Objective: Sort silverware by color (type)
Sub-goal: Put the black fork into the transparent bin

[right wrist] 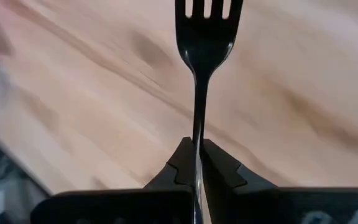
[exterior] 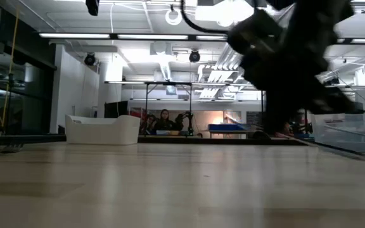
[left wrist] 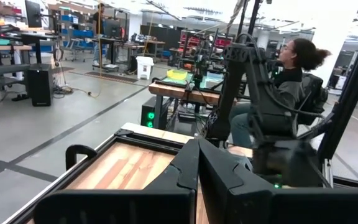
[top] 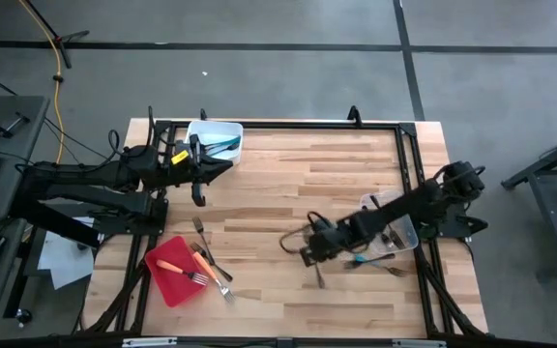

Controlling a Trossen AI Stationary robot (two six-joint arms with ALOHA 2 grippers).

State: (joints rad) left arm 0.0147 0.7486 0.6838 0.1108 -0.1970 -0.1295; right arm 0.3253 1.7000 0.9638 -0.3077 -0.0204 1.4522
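Note:
My right gripper [top: 309,255] [right wrist: 197,155] hovers over the table's middle right, shut on a dark fork [top: 318,277] [right wrist: 205,37]. My left gripper [top: 228,166] [left wrist: 197,163] waits shut beside the white tub [top: 193,130], which holds teal utensils [top: 222,145]. An orange fork [top: 177,269] lies on the red tray [top: 165,285] near the table's near-left corner. Dark and grey forks [top: 201,230] [top: 219,277] lie beside the tray. A teal utensil [top: 361,259] lies by the clear tub [top: 373,203]. My right gripper pinches the dark fork's handle [right wrist: 197,127] between its two fingers, which lie along the handle. The fork sticks out past the fingertips with its tines [right wrist: 207,9] at the far end, over the bare boards. Whether the tines touch the table does not show.
The clear tub sits at the table's right side under my right arm, with utensils in it and a fork [top: 395,272] beside it. A black frame [top: 288,124] borders the table. A person [left wrist: 291,74] sits beyond the table's right edge. Bare boards lie in the middle.

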